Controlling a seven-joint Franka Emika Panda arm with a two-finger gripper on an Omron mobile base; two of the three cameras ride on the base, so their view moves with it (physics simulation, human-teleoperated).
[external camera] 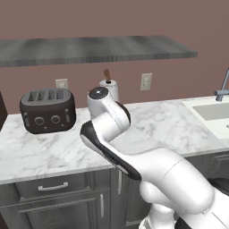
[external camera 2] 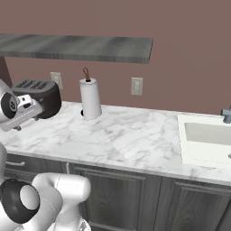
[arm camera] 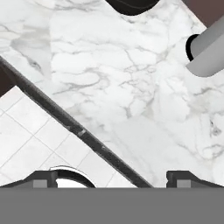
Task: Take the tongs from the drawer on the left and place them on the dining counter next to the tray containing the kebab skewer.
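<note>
Your gripper (arm camera: 111, 177) hangs wide open, empty; next, reach the closed drawer (external camera: 50, 187) at lower left.

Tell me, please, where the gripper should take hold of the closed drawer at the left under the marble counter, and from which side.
Probably grip the drawer by its horizontal silver bar handle, near the middle. Come straight at the front, with the open gripper turned so one finger goes above the bar and one below, since the bar stands off the front and runs sideways.
</note>
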